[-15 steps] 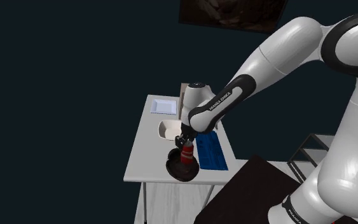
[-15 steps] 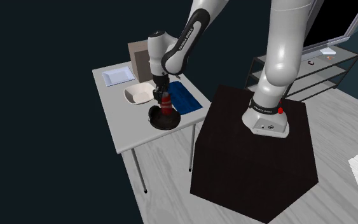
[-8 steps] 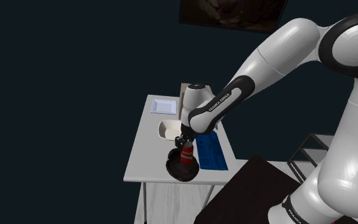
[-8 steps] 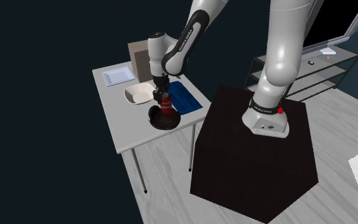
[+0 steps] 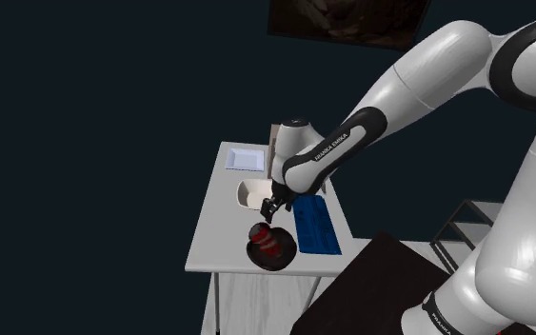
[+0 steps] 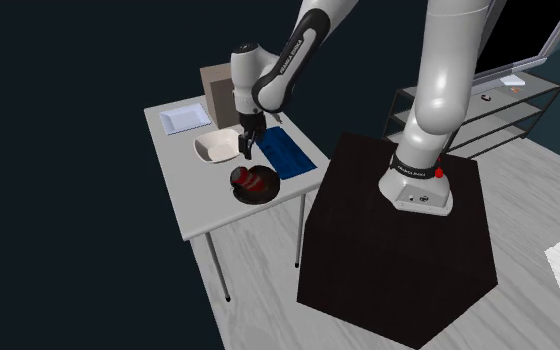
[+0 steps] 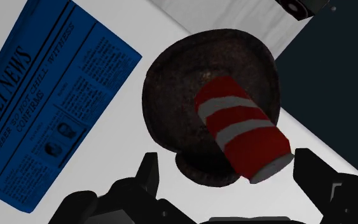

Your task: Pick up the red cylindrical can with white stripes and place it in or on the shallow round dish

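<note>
The red can with white stripes (image 7: 242, 127) lies on its side in the dark shallow round dish (image 7: 177, 83), one end jutting over the rim. In the shoulder view the can (image 5: 270, 241) rests in the dish (image 5: 256, 255) near the table's front edge. It shows the same way in the second exterior view, can (image 6: 250, 180) in dish (image 6: 260, 195). My gripper (image 7: 231, 172) hangs open just above the can, its black fingers (image 7: 147, 172) apart and touching nothing. From the side, the gripper (image 5: 269, 210) (image 6: 243, 148) is lifted clear of the dish.
A blue newspaper (image 5: 315, 226) (image 7: 44, 95) lies beside the dish. A white bowl (image 5: 252, 193) and a flat white tray (image 5: 244, 158) sit farther back on the white table (image 5: 213, 238). A grey box (image 6: 215, 89) stands at the table's back. My black stand (image 6: 397, 249) is beside the table.
The fingers opened and let go of the can, which tipped from upright onto its side in the dish. The gripper rose a little above it.
</note>
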